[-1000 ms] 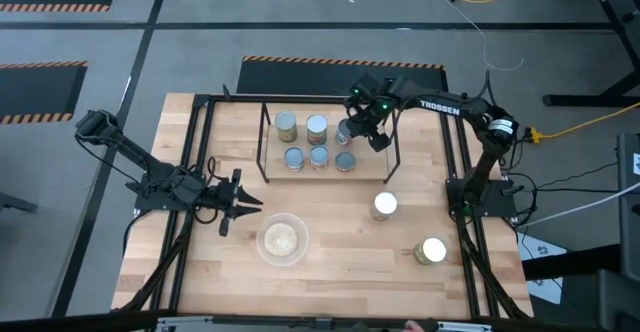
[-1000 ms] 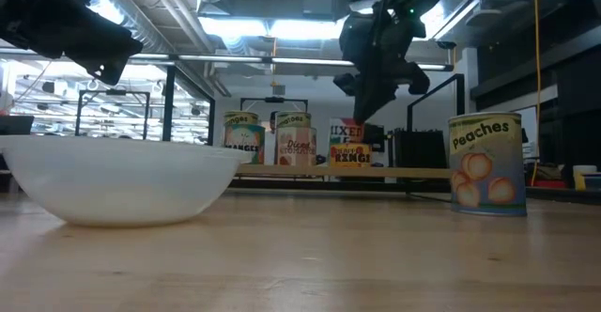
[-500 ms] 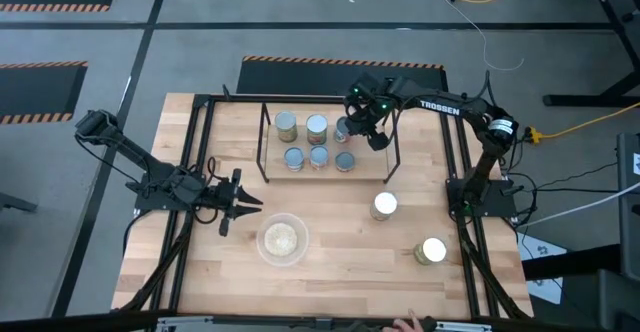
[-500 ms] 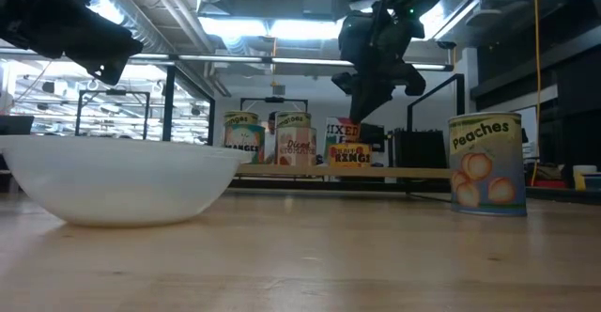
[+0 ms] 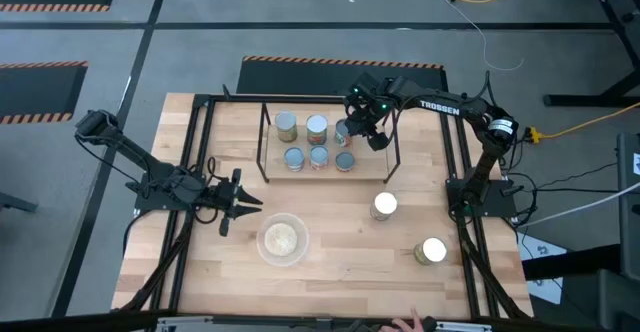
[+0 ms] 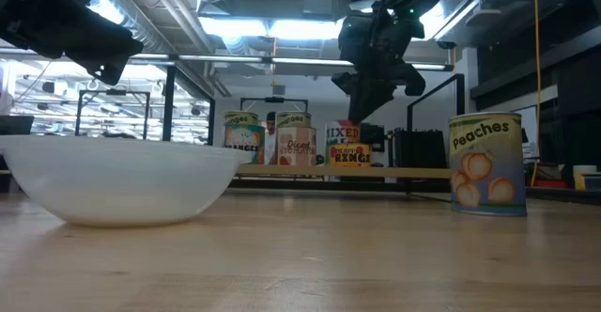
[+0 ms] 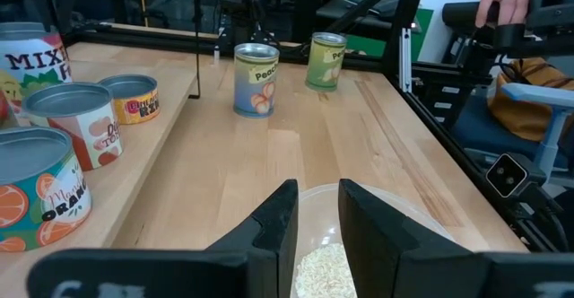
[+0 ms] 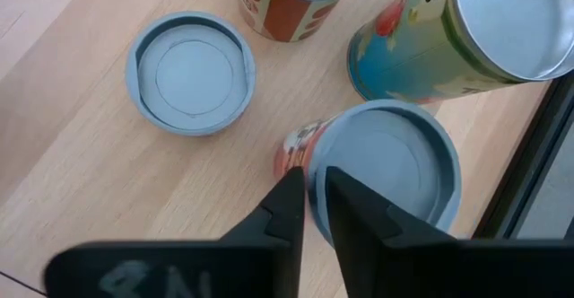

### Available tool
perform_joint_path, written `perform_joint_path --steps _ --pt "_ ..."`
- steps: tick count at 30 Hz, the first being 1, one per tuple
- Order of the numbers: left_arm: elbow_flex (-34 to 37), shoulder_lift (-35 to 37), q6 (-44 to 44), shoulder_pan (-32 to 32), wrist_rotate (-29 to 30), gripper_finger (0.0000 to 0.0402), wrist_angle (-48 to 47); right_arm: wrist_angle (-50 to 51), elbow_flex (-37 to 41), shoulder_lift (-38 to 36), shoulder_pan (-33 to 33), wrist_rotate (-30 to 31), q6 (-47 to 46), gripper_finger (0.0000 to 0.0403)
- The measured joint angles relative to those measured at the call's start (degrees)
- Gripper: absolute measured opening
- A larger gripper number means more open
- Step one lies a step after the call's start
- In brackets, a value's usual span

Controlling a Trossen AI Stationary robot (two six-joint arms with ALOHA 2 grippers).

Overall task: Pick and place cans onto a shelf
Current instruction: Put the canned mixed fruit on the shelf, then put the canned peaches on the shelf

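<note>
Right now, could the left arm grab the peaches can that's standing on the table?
Probably, with a long stretch. The left gripper hovers by the bowl, and the peaches can stands past it on bare table. Nothing stands between them, though the right arm is nearer.

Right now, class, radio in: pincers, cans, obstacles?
Right pincer over the shelf. Left pincer idle by bowl. Peaches can awaits.

The wooden table (image 5: 330,262) carries a low black-rod shelf (image 5: 268,152) holding six cans (image 5: 317,156). Directly on the table stand two more cans (image 5: 384,205) (image 5: 432,250) and a clear bowl (image 5: 283,239) of tan grains.
</note>
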State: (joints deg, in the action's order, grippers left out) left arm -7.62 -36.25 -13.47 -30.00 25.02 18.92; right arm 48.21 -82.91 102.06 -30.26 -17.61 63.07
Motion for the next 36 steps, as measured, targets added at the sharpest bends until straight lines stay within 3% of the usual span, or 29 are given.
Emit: perform_joint_path --steps 13,21,29,36 --pt "0.0 0.0 0.02 0.0 0.0 0.0076 -0.02 -0.25 -0.7 0.02 0.07 0.15 0.11 0.0067" --pt "0.0 -0.01 0.07 0.0 -0.02 0.0077 -0.02 6.53 -9.38 0.02 4.07 0.14 -1.77 0.0067" --pt "0.0 -0.07 1.05 0.0 -0.01 0.0077 -0.25 18.0 -20.49 0.02 11.55 0.03 -25.55 0.0067" --pt "0.0 -0.07 2.03 0.0 -0.02 0.0077 -0.46 25.37 -23.24 -0.02 20.37 -0.08 -58.22 0.0067"
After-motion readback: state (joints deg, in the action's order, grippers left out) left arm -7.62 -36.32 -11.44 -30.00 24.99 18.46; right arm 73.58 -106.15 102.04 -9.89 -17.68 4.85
